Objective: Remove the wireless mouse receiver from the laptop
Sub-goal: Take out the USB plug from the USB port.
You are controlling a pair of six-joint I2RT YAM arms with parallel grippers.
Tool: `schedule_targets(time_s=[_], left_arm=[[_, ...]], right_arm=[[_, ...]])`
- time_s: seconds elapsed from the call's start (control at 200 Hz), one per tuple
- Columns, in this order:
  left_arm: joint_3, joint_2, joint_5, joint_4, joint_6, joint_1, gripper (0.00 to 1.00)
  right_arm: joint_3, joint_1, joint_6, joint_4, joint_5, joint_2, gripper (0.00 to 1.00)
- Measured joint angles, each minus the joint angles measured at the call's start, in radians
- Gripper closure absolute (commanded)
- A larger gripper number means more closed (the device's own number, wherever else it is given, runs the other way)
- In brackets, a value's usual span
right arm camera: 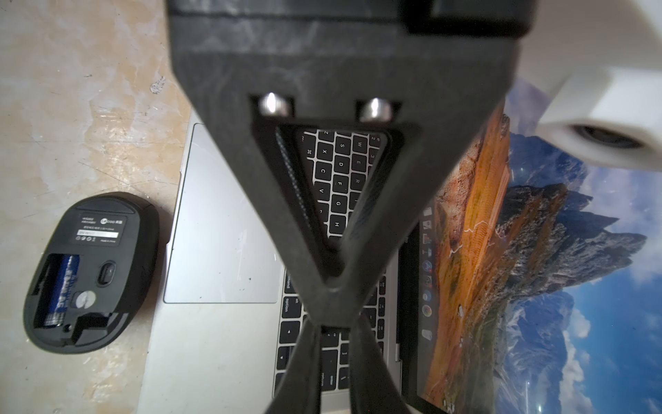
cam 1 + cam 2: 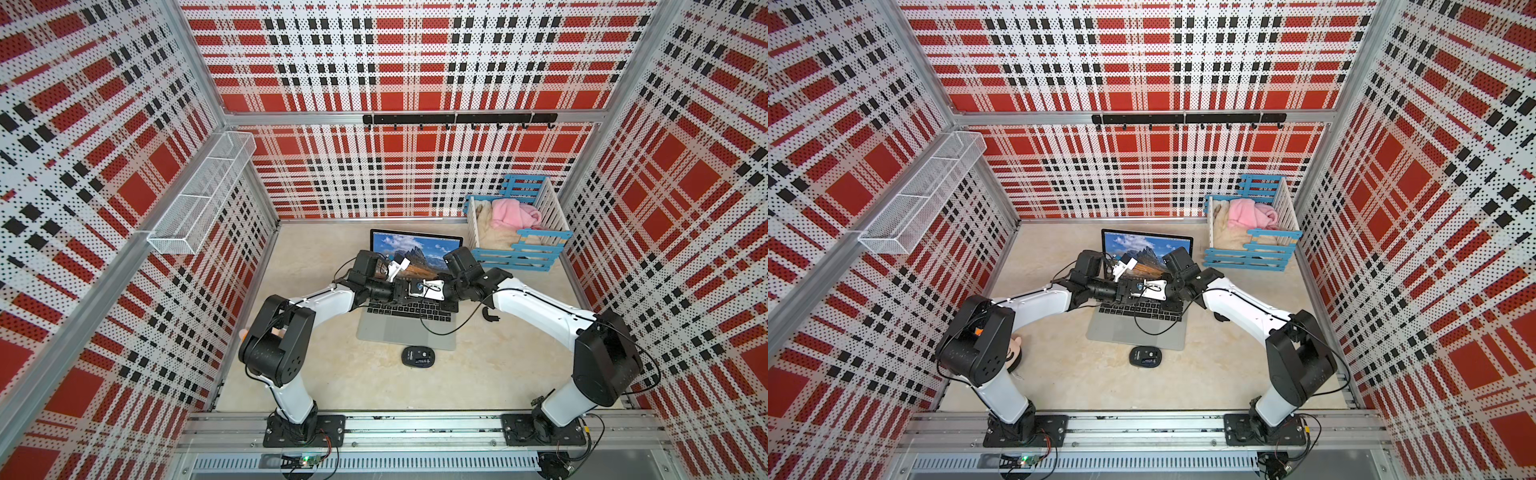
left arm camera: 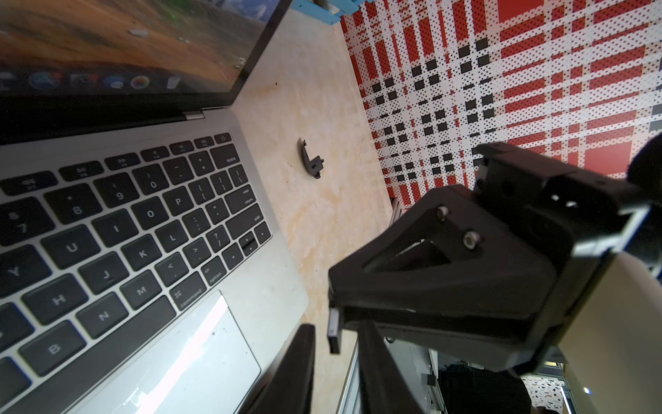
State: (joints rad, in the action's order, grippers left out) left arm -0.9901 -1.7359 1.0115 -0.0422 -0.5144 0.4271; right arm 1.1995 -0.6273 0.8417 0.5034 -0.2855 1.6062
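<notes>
The two arms meet in the air above the keyboard of the laptop, as both top views show. The receiver is not in the laptop. It is held in the air at the meeting point of the grippers.

The right gripper is closed on the receiver, which sticks out from its tip in the left wrist view. The left gripper has its jaws apart, but only a little. One of its fingers stands on each side of the receiver. A thin gap is visible on both sides, so I cannot see that they touch it.

The laptop is open on the table, with a mountain picture on its screen.

The mouse lies upside down on the table just in front of the laptop. Its battery compartment is uncovered and a blue battery is visible inside. The mouse cover lies alone on the table to the right of the laptop, near the keyboard side and apart from the mouse.
</notes>
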Motion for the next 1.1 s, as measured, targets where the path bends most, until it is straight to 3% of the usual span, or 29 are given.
schedule_targets(time_s=[0.12, 0.306, 0.411, 0.491, 0.571, 0.651, 0.762, 0.967, 1.002, 1.057, 1.097], left_arm=[[0.000, -0.002, 0.006, 0.006, 0.008, 0.000, 0.83], [-0.006, -0.008, 0.013, 0.016, 0.013, 0.000, 0.99], [-0.010, -0.009, 0.014, 0.021, 0.017, 0.000, 1.00], [-0.011, -0.012, 0.015, 0.021, 0.018, 0.000, 1.00], [-0.011, -0.013, 0.018, 0.021, 0.022, 0.000, 1.00], [-0.011, -0.013, 0.019, 0.021, 0.025, -0.007, 1.00], [-0.011, -0.012, 0.021, 0.021, 0.031, -0.019, 1.00], [-0.023, 0.015, 0.021, 0.024, 0.054, -0.037, 1.00], [-0.029, 0.024, 0.025, 0.024, 0.060, -0.038, 1.00], [-0.039, 0.043, 0.032, 0.021, 0.071, -0.040, 1.00], [-0.045, 0.061, 0.036, 0.020, 0.075, -0.042, 1.00]], right_arm=[[0.000, 0.000, 0.000, 0.000, 0.000, 0.000, 1.00], [0.001, 0.000, -0.002, 0.002, 0.002, 0.000, 1.00], [0.002, 0.000, -0.002, 0.002, 0.004, 0.000, 1.00], [0.002, -0.001, -0.002, 0.002, 0.008, 0.000, 0.74], [0.002, -0.002, -0.013, 0.002, 0.013, 0.000, 0.71], [0.002, 0.014, -0.041, -0.002, 0.008, -0.001, 0.57], [0.002, 0.087, -0.130, -0.021, -0.039, -0.027, 0.49], [-0.010, 0.280, -0.553, -0.204, -0.262, -0.175, 0.41], [-0.018, 0.298, -0.641, -0.251, -0.311, -0.194, 0.30], [-0.032, 0.312, -0.777, -0.324, -0.383, -0.216, 0.02], [-0.044, 0.315, -0.866, -0.370, -0.429, -0.225, 0.00]])
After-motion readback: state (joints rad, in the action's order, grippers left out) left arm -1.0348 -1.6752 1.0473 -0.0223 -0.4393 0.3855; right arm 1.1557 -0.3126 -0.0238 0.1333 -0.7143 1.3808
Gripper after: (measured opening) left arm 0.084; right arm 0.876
